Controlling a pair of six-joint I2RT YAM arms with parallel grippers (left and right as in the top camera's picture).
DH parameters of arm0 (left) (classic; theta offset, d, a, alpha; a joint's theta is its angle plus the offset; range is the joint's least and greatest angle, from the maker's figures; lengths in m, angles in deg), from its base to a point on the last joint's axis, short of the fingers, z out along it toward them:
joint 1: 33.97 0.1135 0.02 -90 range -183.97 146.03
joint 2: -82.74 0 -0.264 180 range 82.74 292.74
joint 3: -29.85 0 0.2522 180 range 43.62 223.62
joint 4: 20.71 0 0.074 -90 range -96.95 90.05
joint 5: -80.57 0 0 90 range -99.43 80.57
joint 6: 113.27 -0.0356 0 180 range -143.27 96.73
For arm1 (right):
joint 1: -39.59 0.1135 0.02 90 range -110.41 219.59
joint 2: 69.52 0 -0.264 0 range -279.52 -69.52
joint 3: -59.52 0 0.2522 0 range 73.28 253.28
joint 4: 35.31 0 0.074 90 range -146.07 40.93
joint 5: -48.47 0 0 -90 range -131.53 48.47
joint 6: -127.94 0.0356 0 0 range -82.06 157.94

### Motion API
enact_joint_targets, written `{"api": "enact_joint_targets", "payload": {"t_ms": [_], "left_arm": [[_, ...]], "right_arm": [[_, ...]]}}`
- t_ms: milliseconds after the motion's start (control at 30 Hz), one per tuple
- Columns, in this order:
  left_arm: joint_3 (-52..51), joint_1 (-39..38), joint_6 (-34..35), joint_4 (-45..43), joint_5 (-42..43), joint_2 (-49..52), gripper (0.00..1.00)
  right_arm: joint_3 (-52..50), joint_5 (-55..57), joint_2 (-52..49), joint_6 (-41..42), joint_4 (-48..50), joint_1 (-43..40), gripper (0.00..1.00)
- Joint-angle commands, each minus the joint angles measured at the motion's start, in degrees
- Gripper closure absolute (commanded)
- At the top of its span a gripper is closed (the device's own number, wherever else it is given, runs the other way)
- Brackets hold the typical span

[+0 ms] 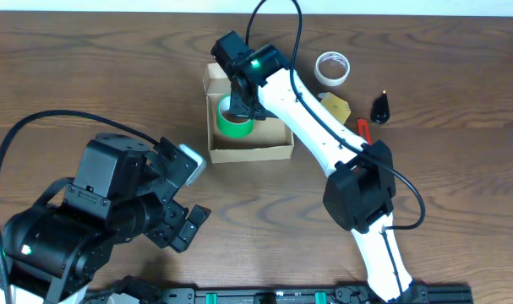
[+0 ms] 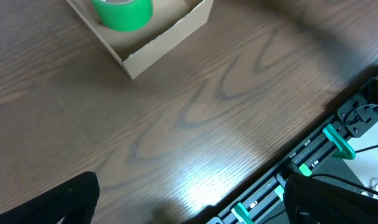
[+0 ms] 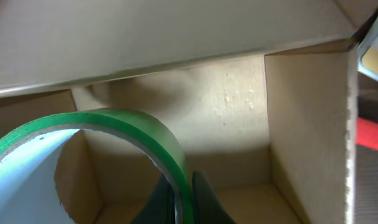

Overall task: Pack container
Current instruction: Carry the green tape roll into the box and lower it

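Note:
The container, a tan cardboard box (image 1: 273, 150) with its flap open, stands on the wooden table at centre back; it also shows in the left wrist view (image 2: 164, 40) and the right wrist view (image 3: 301, 112). My right gripper (image 1: 239, 105) reaches down into the box's left half, shut on the rim of a green tape roll (image 1: 232, 125). In the right wrist view the fingers (image 3: 184, 199) pinch the green roll's (image 3: 145, 134) wall inside the box. The roll also shows in the left wrist view (image 2: 121, 14). My left gripper (image 1: 184, 190) is open and empty, above the table at front left.
A white tape roll (image 1: 332, 67) lies right of the box. A tan tag-like piece (image 1: 335, 106), a red item (image 1: 362, 128) and a small black object (image 1: 380, 106) lie near it. The table's front edge carries a rail with green clips (image 2: 338, 144).

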Motion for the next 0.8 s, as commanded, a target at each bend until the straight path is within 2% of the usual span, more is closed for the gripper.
{"api": "enact_joint_targets", "payload": {"t_ms": [0, 767], "left_arm": [[1.0, -0.1, 0.2, 0.2, 0.8, 0.0, 0.05], [1.0, -0.1, 0.2, 0.2, 0.8, 0.0, 0.05]], "right_arm": [[-1.5, 0.4, 0.0, 2.7, 1.9, 0.5, 0.99], [-7.1, 1.1, 0.0, 2.9, 8.7, 1.4, 0.99]]}}
